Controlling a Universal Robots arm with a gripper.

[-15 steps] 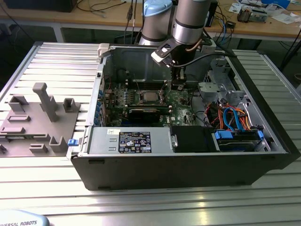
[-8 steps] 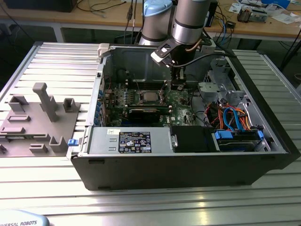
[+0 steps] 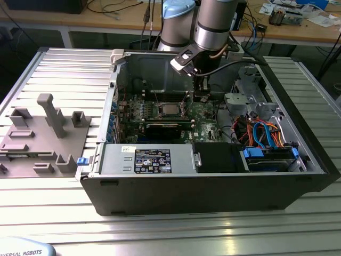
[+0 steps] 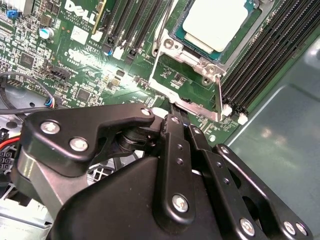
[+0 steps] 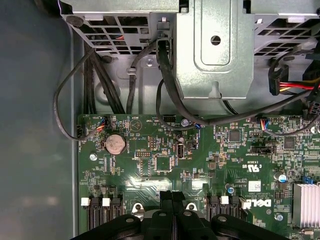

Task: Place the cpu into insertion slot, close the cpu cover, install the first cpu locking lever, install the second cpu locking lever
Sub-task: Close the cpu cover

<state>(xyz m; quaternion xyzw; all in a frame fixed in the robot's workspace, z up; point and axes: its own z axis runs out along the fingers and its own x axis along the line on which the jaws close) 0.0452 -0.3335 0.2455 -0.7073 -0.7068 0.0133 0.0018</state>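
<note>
The cpu (image 3: 169,110) lies in the insertion slot (image 3: 159,110) just beside the claw (image 3: 200,97), which is shut tight with nothing in it, so I think it should push the thin metal lever (image 4: 219,95) by its tip slowly and gently.

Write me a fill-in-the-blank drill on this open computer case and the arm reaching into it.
1. The flat metal top of the cpu is ___ in colour.
2. The hand hangs over the ___ motherboard.
3. In the exterior view, the grey fixture stands outside the computer case, on that view's ___.

Missing words: silver; green; left.
</note>
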